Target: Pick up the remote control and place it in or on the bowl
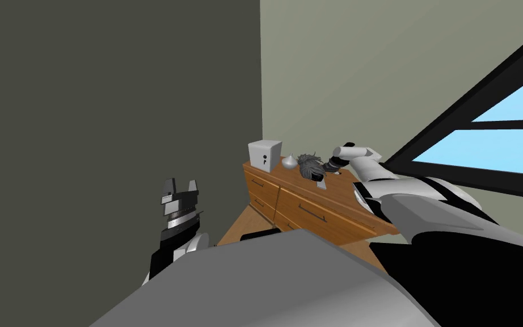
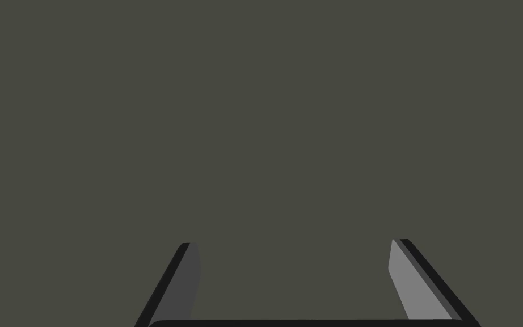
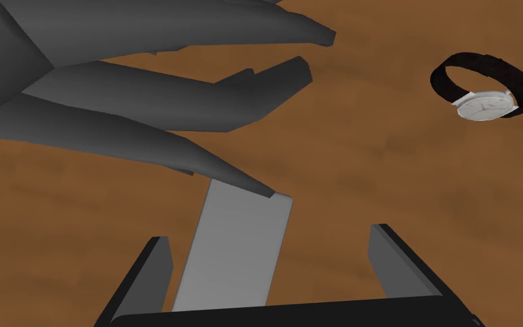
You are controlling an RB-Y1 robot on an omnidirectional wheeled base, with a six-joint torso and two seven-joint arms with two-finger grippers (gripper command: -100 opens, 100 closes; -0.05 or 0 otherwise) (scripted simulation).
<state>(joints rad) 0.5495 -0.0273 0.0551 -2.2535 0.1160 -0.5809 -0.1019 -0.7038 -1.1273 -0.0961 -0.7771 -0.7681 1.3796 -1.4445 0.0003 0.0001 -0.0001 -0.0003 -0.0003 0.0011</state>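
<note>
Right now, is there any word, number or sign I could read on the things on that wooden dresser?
No readable words or numbers anywhere.
White cube: one dark mark, a dot above a short stroke, no letter.
Black-strapped wristwatch: pale dial, faint lines, no numerals legible.
Flat light grey remote control: blank.

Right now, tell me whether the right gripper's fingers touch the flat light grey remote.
Apart: right wrist view shows brown wooden top between the flat grey remote and both fingers.

The remote (image 3: 237, 250) lies on the dresser (image 3: 340, 170) between the fingers of your right hand (image 3: 269, 233), far end under the plant leaves (image 3: 141, 96); the watch (image 3: 484, 106) sits farther ahead, apart.
</note>
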